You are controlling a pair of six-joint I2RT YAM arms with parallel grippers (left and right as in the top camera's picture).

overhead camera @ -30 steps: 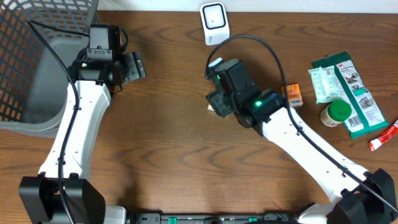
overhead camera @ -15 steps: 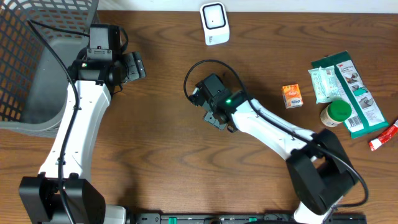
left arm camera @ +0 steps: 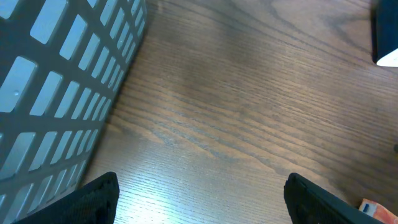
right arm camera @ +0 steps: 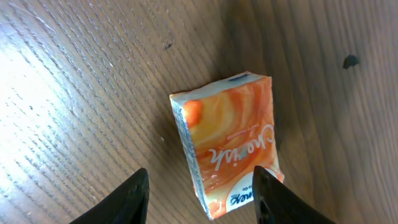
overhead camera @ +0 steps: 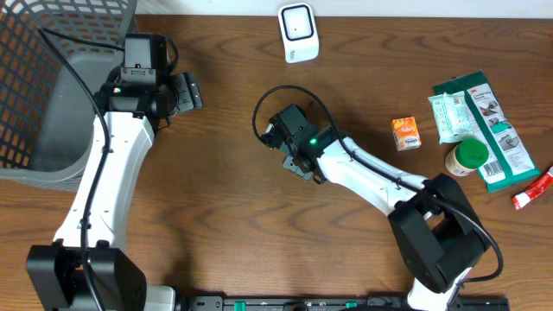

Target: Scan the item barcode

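A small orange carton [right arm camera: 230, 143] lies flat on the wooden table, seen in the right wrist view. My right gripper [right arm camera: 202, 196] straddles its near end, jaws open. The right finger is at the carton's edge and a gap remains on the left side. No barcode shows on the faces I can see. From overhead my right gripper [overhead camera: 295, 157] hides this carton. The white scanner [overhead camera: 298, 33] stands at the table's far edge. My left gripper [overhead camera: 184, 92] is open over bare wood beside the basket, with nothing between its fingers [left arm camera: 99, 196].
A grey mesh basket [overhead camera: 43, 95] fills the far left. At the right lie another small orange box [overhead camera: 406, 133], a green-lidded jar [overhead camera: 468, 157], green packets [overhead camera: 484, 121] and a red tube [overhead camera: 534, 190]. A black cable [overhead camera: 285, 91] loops above the right wrist.
The right arm has swung left and folded lower, carrying its gripper down toward the table. The left arm has not moved.
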